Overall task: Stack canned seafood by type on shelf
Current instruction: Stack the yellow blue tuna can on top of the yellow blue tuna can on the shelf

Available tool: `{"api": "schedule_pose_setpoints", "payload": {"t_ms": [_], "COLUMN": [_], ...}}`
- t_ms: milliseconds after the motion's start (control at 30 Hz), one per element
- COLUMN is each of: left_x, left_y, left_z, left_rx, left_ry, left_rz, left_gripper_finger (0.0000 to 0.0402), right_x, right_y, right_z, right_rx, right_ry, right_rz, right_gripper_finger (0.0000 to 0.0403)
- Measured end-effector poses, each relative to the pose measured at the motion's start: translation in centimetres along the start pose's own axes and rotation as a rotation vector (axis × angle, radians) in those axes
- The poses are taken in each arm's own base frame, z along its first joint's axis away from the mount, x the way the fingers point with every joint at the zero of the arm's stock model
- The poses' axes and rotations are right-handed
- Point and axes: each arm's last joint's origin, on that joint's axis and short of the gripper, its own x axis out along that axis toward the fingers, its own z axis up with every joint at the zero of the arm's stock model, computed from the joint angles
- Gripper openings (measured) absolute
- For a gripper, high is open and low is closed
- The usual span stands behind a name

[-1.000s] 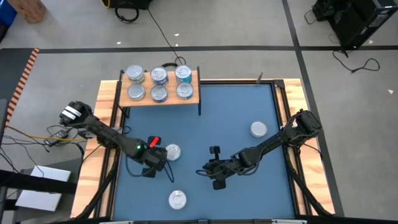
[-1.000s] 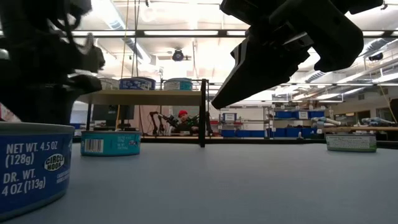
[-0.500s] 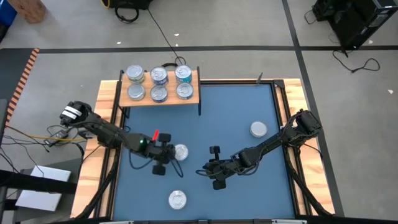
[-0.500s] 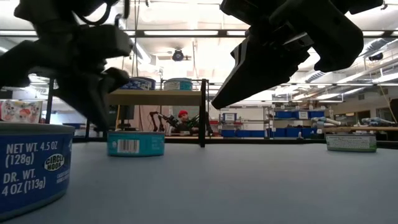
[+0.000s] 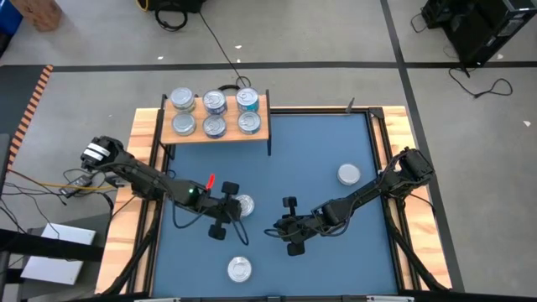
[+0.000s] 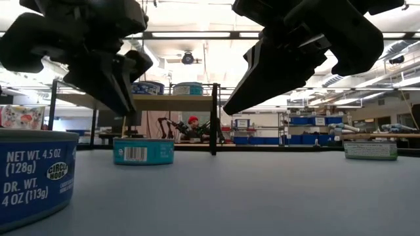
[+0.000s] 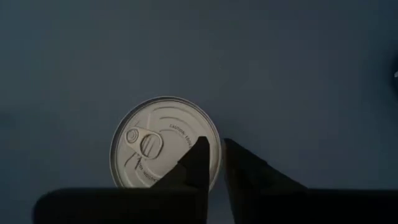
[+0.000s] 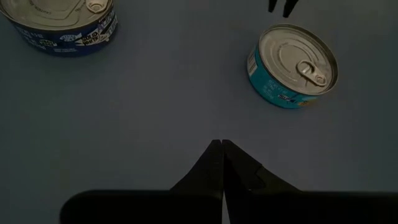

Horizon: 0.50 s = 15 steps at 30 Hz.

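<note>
Six silver-lidded cans stand in two rows on the light wood shelf at the table's far left. Three more cans stand on the blue tabletop: a teal-labelled one, a blue-labelled one near the front edge, and one to the right. My left gripper hovers just above the teal can's rim, with only a narrow gap between its fingers. It touches nothing. My right gripper is shut and hangs above bare table right of the teal can.
The shelf's thin black legs stand on the far left of the tabletop. Raised wooden borders frame the blue surface. Open blue table lies between the shelf, the right-hand can and both grippers.
My left gripper has moved toward the table's right and now sits higher over the teal can. In the first half second the teal can slid a short way to the right along the table, staying upright; since then it has stayed put.
</note>
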Motion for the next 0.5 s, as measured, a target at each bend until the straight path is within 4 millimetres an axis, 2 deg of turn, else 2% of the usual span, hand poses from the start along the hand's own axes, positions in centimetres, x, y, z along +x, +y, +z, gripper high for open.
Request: {"api": "schedule_pose_setpoints", "payload": {"t_ms": [267,500], "left_x": [2.2,3.4], "left_y": [-1.3,-1.6], "left_z": [-0.6,-1.0], "left_rx": [0.083,0.086], "left_ry": [0.063,0.106], "left_rz": [0.041,0.081], "left_gripper_finger": [0.0095,0.01], "right_x": [0.0,0.0], "right_y": [0.0,0.0], "right_z": [0.0,0.0], "right_rx": [0.0,0.0], "right_ry": [0.001,0.001], "right_rz": [0.0,0.0], "right_gripper_finger": [0.0008,0.0008]}}
